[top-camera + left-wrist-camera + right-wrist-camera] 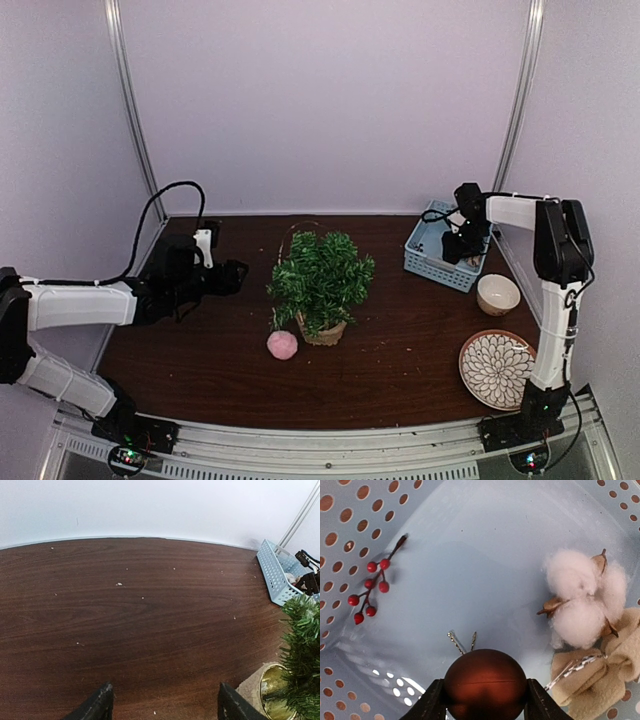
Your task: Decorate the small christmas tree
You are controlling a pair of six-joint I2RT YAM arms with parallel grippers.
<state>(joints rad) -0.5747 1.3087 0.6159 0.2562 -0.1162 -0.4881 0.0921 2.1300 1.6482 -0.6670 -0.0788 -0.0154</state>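
Dark wood table (400, 350), with the small christmas tree (322, 272) upright about mid-table and a pink pom-pom (282, 345) right by its pot. Blue basket (432, 268) sits far right. Over bare table left of the tree, the left fingers (97, 707) are spread wide, holding nothing. Down in the basket, the right fingers (432, 702) are pinching a brown bauble (485, 680), with a cotton boll (580, 600) and red berry sprig (370, 590) nearby.

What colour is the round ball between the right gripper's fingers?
The ball is dark, matte reddish-brown; the right wrist view shows it best.
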